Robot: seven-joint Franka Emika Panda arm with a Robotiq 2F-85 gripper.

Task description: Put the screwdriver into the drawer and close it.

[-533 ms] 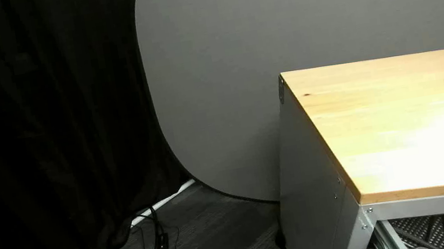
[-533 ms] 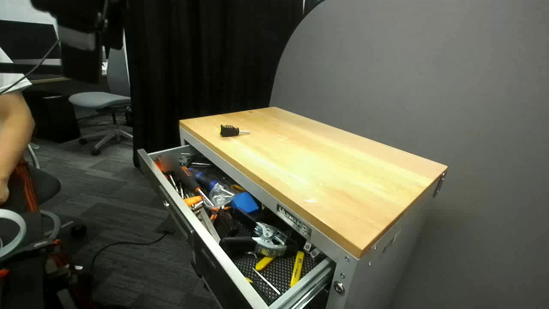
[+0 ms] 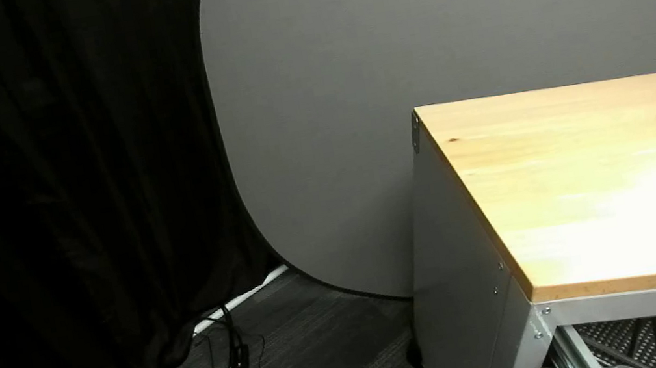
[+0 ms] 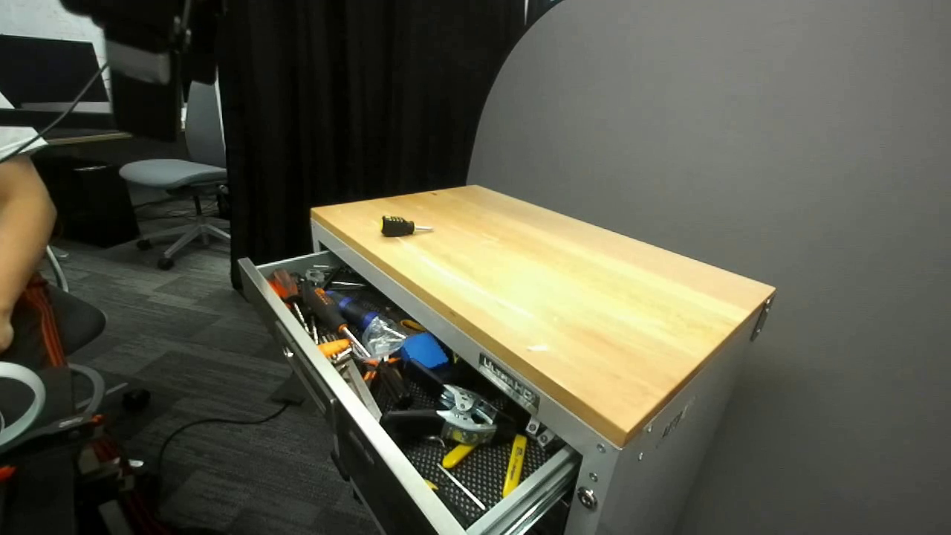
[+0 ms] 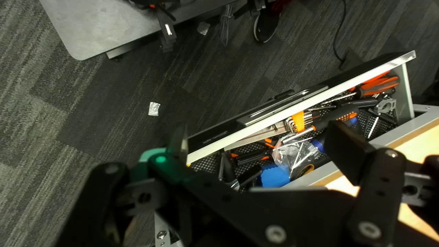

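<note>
Lying near the front edge of the wooden surface, toward 1 corner — the screwdriver; drawer open below — gripper with fingers spread apart

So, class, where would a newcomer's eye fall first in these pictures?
First, probably, on the open drawer, cluttered with tools, at the front of the grey cabinet. Next comes the black-and-yellow screwdriver lying on the wooden tabletop. In the wrist view, the open hand looms in the foreground.
</note>
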